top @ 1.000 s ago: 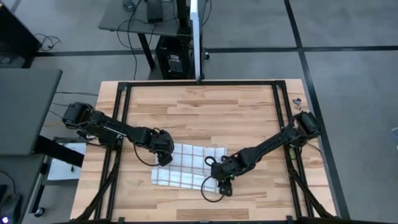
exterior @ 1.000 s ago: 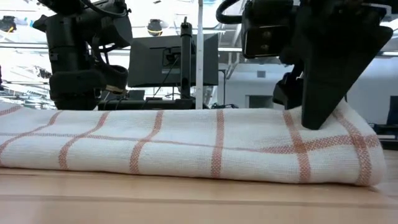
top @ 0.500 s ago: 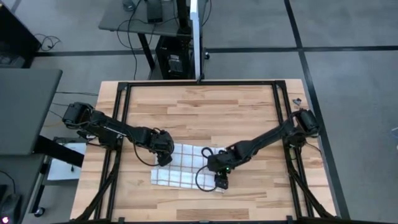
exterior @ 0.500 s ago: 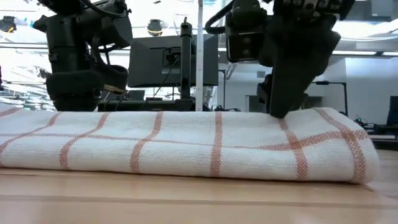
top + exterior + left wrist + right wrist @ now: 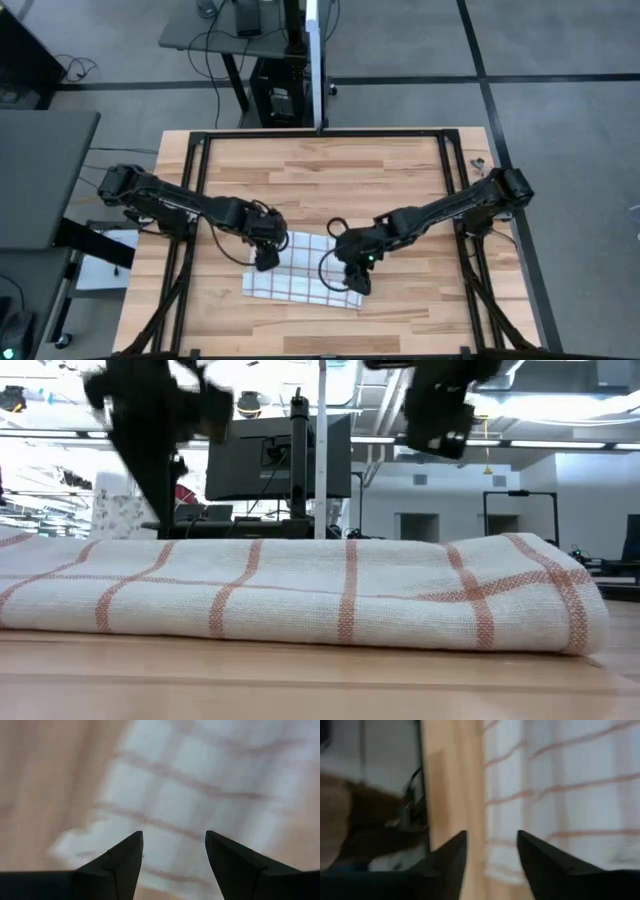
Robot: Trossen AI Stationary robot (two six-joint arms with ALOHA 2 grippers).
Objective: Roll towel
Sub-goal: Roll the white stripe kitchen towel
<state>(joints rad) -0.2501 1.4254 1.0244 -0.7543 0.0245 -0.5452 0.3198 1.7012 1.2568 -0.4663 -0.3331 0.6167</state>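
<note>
A wooden table (image 5: 330,170) in a black frame stands on a grey floor, with a monitor (image 5: 278,457) on a desk behind. The towel (image 5: 300,280) lies folded flat near the table's front edge, with a thick rounded fold at one end, likely the start of the roll. The left hand (image 5: 266,262) hangs over the towel's left end, fingers (image 5: 117,865) spread and holding nothing. The right hand (image 5: 358,288) hangs over its right end, fingers (image 5: 447,862) also apart and empty. Both seem placed to take the ends evenly for rolling.
</note>
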